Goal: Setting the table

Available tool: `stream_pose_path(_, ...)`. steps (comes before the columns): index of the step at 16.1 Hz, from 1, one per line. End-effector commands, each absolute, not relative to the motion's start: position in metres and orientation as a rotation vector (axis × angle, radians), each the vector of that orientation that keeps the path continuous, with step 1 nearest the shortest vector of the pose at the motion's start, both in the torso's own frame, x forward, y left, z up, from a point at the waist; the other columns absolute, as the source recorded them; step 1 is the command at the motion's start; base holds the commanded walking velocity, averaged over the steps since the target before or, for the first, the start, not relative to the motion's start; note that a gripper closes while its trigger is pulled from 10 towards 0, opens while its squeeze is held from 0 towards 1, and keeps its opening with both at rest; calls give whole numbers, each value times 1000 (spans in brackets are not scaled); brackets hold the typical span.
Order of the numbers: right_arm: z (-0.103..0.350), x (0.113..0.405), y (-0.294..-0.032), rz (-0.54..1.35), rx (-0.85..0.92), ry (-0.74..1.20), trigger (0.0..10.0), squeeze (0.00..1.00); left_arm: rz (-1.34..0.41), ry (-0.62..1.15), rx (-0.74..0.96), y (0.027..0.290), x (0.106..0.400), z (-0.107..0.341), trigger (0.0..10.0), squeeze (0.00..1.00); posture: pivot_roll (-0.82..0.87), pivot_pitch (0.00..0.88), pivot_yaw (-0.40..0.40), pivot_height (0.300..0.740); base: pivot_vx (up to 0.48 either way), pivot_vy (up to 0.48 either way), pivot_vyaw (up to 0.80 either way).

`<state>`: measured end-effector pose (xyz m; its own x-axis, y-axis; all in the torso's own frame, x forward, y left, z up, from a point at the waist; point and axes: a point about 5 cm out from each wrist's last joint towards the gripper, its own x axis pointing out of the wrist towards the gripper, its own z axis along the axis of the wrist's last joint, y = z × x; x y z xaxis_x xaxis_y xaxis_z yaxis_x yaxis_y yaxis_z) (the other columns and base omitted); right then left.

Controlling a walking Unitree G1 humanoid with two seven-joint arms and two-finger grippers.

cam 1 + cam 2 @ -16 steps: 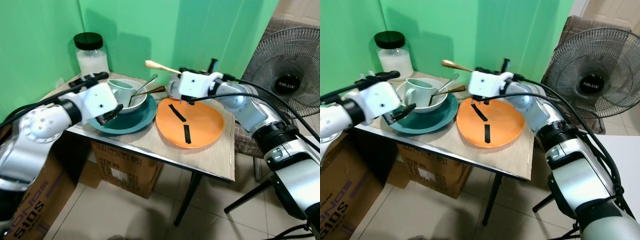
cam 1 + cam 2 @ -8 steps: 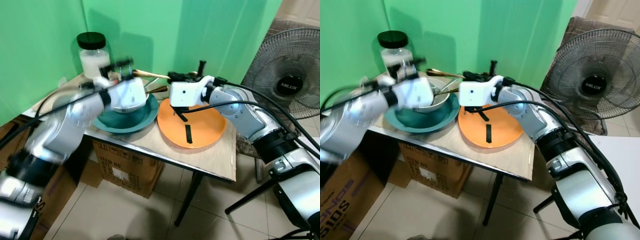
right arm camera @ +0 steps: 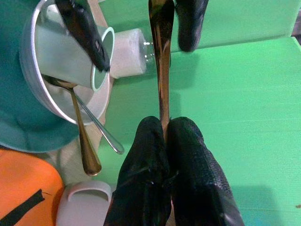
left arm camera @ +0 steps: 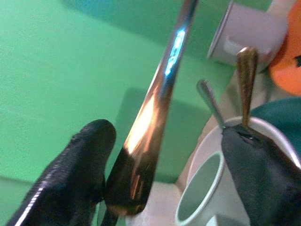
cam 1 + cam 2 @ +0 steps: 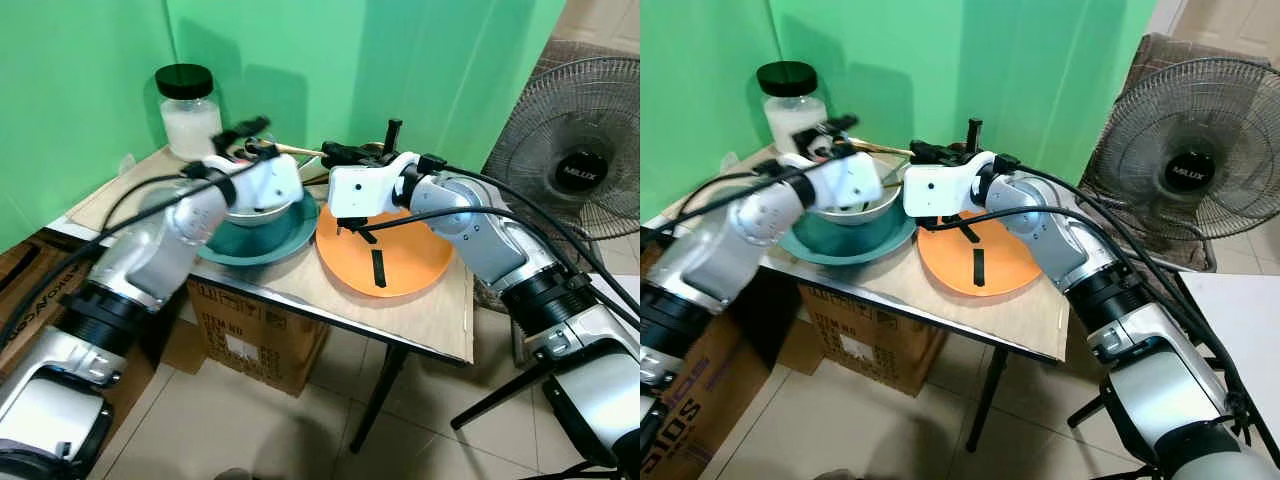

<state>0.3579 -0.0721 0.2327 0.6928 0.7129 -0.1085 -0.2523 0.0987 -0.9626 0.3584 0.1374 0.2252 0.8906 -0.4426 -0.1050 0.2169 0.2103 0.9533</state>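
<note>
The right hand point(image 3: 162, 136) is pinched tight on the handle of a gold spoon point(image 3: 162, 52), holding it level above the back of the bench point(image 5: 420, 305), over the gap between the stacked dishes and the orange plate point(image 5: 400, 262). The left hand point(image 4: 160, 155) meets it from the other side, its fingers point(image 4: 70, 183) spread wide around the spoon's far end, one finger just beside the metal, the other down over the white bowl point(image 5: 262, 208).

That bowl sits on a teal plate point(image 5: 255, 243) and holds a pale green mug point(image 3: 70, 54) and two more utensils, leaning out over its rim. A grey mug point(image 3: 87, 207) stands behind the orange plate, a black-lidded jar point(image 5: 188, 108) at the back corner by the green wall. The orange plate lies near the bench's right edge, with bare board along the front edge. A fan point(image 5: 580, 160) stands off to the right.
</note>
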Motion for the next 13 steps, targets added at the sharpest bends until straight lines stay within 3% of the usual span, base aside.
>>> stream_pose_path(1,234,356,-75,743,-1283,-433,0,0,-485,-248,1293,129,359,234,0,0,50,0,-50,740,0,0,0)
stream_pose_path(2,233,356,-76,741,-1283,-427,0,0,-512,-252,1282,126,357,233,0,0,48,0,-49,740,0,0,0)
stream_pose_path(3,233,356,-76,739,-1281,-423,0,0,-529,-253,1275,124,355,233,3529,0,48,0,-50,740,0,0,0)
stream_pose_path(4,234,355,-76,738,-1278,-422,0,0,-524,-255,1274,124,355,232,3451,0,48,0,-51,740,0,0,0)
stream_pose_path(6,235,354,-74,744,-1271,-429,0,0,-502,-253,1273,126,359,230,0,0,46,0,-54,740,0,0,0)
stream_pose_path(13,236,350,-67,772,-1261,-442,0,0,-520,-256,1259,122,358,226,0,0,44,0,-60,740,0,0,0)
